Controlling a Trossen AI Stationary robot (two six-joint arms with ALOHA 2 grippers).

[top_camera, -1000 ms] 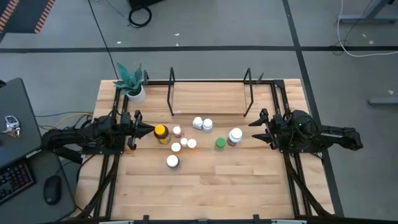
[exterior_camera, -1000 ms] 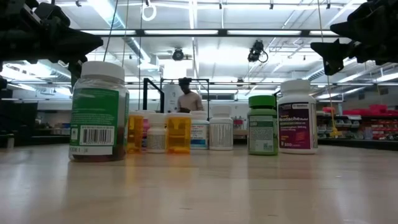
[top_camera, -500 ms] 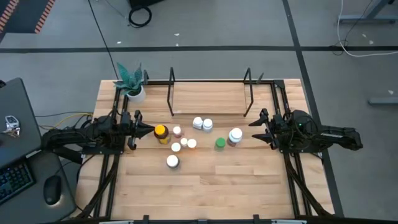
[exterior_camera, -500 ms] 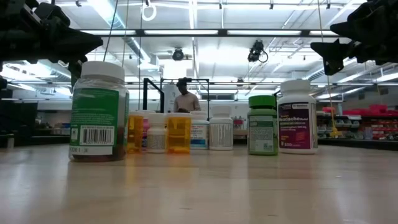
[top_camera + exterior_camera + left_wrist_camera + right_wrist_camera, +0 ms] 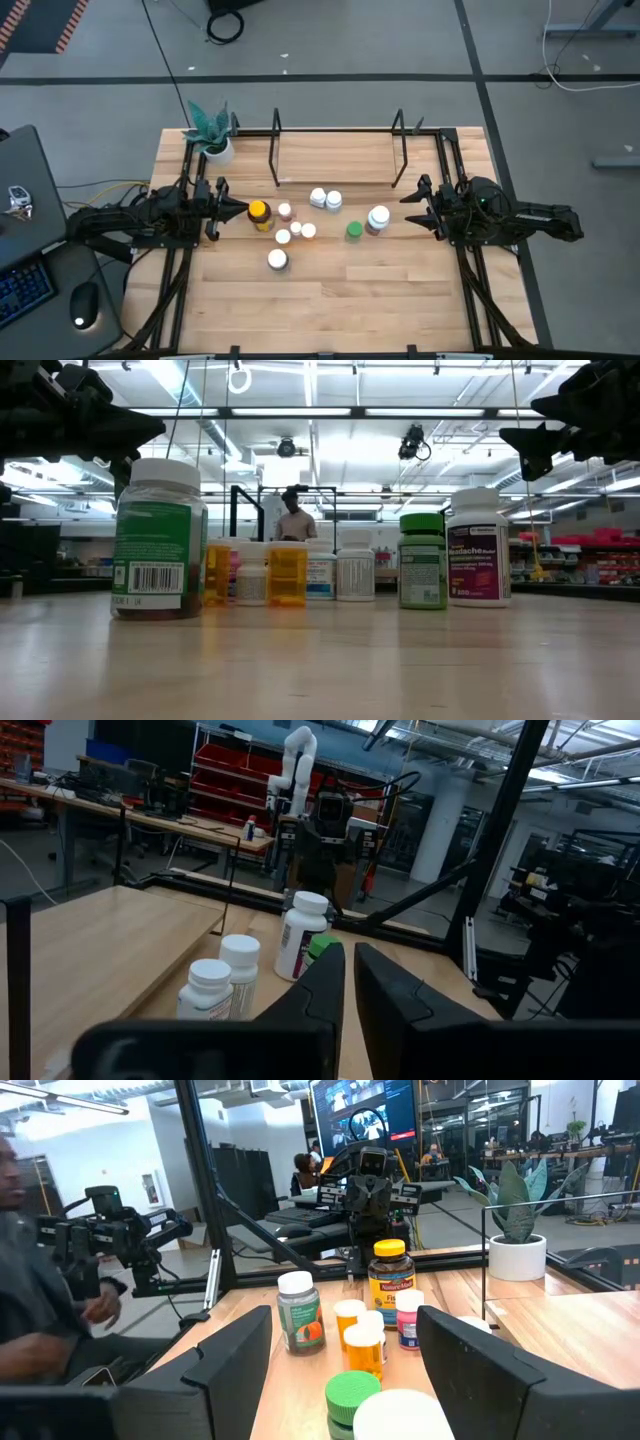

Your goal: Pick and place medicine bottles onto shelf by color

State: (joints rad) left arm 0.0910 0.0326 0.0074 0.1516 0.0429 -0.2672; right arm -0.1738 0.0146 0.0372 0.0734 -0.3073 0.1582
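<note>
The medicine bottles (image 5: 300,228) stand in a loose cluster mid-table: a yellow-capped amber one (image 5: 258,212), a green one (image 5: 354,231), a large white one (image 5: 378,217), and several small white-capped ones. The shelf (image 5: 335,160) stands along the far edge. My left gripper (image 5: 238,211) hovers shut just left of the amber bottle, raised above the table (image 5: 130,430). My right gripper (image 5: 410,208) hovers open to the right of the large white bottle, also raised (image 5: 525,445). In the right wrist view its fingers (image 5: 235,1350) frame the green cap (image 5: 355,1392).
A white pot with a green plant (image 5: 212,135) sits at the far left corner beside the shelf. Bare wooden table (image 5: 350,300) stretches along the near side. A laptop and mouse (image 5: 30,280) lie off the table's left. A person (image 5: 295,520) stands in the room beyond.
</note>
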